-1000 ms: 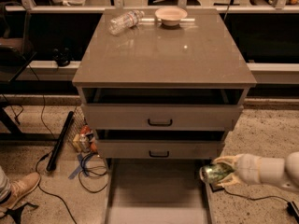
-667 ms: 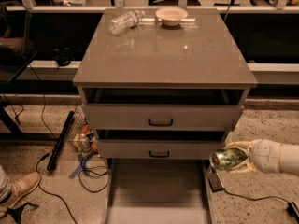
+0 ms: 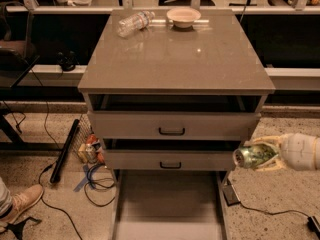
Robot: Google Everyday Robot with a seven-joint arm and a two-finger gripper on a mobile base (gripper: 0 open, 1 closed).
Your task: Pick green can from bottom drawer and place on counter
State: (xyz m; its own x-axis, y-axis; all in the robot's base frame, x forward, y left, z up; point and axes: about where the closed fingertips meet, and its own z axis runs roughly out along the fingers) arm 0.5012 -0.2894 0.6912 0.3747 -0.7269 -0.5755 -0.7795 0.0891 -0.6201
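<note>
Counter (image 3: 175, 59) carries a water bottle (image 3: 134, 23) and a bowl (image 3: 183, 16) at its far edge. Bottom drawer (image 3: 170, 204) is pulled out. End effector (image 3: 256, 155) is right of the cabinet, clamped on the green can (image 3: 250, 156), held sideways mid-air outside the drawer.

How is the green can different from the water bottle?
The green can is shiny green; the water bottle is clear plastic. The green can hangs in the pincer, right of the drawers; the water bottle lies on the counter, back left. Both lie sideways.
</note>
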